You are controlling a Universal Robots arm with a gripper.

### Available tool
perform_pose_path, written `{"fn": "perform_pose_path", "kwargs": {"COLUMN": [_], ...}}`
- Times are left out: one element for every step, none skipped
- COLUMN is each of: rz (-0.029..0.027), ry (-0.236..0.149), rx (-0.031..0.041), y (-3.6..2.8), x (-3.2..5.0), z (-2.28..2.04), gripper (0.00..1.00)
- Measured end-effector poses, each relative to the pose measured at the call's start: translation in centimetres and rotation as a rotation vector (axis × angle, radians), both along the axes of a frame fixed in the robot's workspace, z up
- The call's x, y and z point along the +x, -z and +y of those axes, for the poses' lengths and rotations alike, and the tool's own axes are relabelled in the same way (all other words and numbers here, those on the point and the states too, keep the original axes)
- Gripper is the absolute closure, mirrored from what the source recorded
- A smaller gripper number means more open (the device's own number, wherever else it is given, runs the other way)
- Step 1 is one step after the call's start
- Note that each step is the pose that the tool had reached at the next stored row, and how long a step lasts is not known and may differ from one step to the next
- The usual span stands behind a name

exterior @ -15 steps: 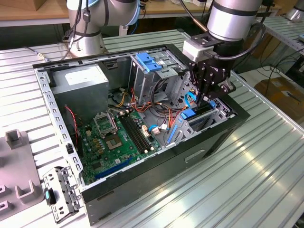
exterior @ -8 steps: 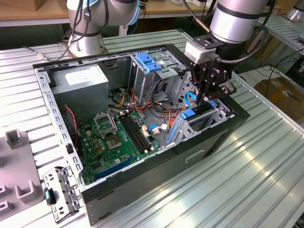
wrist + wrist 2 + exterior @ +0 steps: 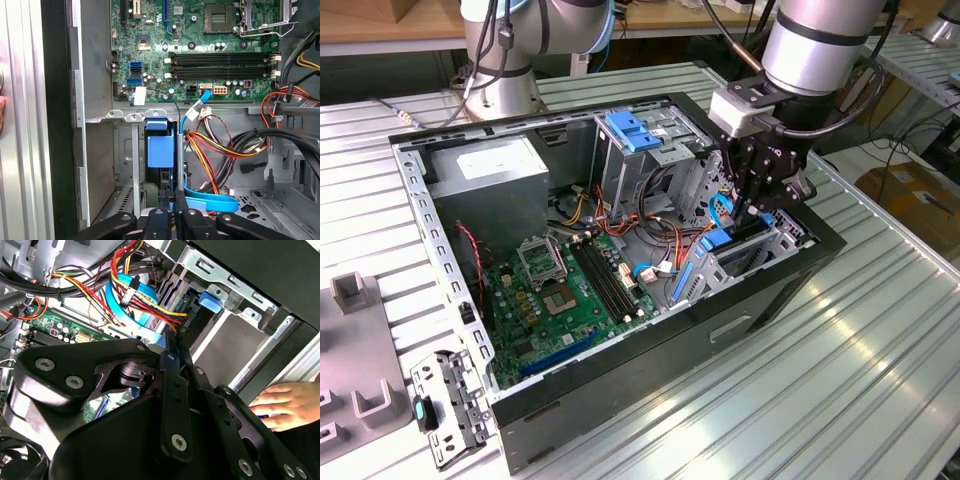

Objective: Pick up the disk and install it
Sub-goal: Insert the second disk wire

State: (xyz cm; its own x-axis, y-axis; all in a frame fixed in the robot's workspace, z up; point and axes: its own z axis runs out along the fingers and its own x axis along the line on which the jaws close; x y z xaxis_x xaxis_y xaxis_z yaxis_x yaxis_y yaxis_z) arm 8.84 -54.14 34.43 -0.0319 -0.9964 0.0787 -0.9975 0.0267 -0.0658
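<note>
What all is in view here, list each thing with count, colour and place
computer case: one, black, lying open on the slatted table
motherboard: one, green, on the case floor
power supply: one, grey, case corner toward the exterior view's left
disk: one, blue-framed, standing on edge in the drive bay
ribbon cable: one, light blue, beside the bay
wire bundle: one, red, yellow, orange and black, beside the bay
hand: one, a person's, resting outside the case
gripper: one, black, fingers closed on the disk's edge
</note>
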Motion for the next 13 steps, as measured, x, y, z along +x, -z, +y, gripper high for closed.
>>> {"fn": "perform_pose_path", "kwargs": {"rz": [0.0000, 0.0003, 0.0009, 0.0010, 0.0010, 0.0010, 0.0010, 0.0004, 0.0003, 0.0005, 0.0005, 0.0006, 0.0005], "ry": [0.000, 0.000, 0.000, 0.000, 0.000, 0.000, 0.000, 0.000, 0.000, 0.000, 0.000, 0.000, 0.000], "rx": [-0.0001, -0.0007, -0.0005, 0.0007, 0.0023, 0.0024, 0.0029, 0.0103, 0.0106, 0.0091, 0.0097, 0.0095, 0.0098], "y": [0.15, 0.33, 0.53, 0.63, 0.68, 0.68, 0.70, 0.60, 0.20, -0.51, -0.76, -1.10, -1.24], "x": [0.00, 0.00, 0.00, -0.01, 0.00, 0.00, 0.00, 0.01, 0.04, 0.06, 0.08, 0.08, 0.08], "z": [-0.06, -0.12, -0.19, -0.25, -0.29, -0.29, -0.30, -0.29, -0.29, -0.29, -0.30, -0.30, -0.30], "gripper": [0.84, 0.84, 0.84, 0.84, 0.84, 0.84, 0.84, 0.83, 0.76, 0.76, 0.76, 0.76, 0.76]}}
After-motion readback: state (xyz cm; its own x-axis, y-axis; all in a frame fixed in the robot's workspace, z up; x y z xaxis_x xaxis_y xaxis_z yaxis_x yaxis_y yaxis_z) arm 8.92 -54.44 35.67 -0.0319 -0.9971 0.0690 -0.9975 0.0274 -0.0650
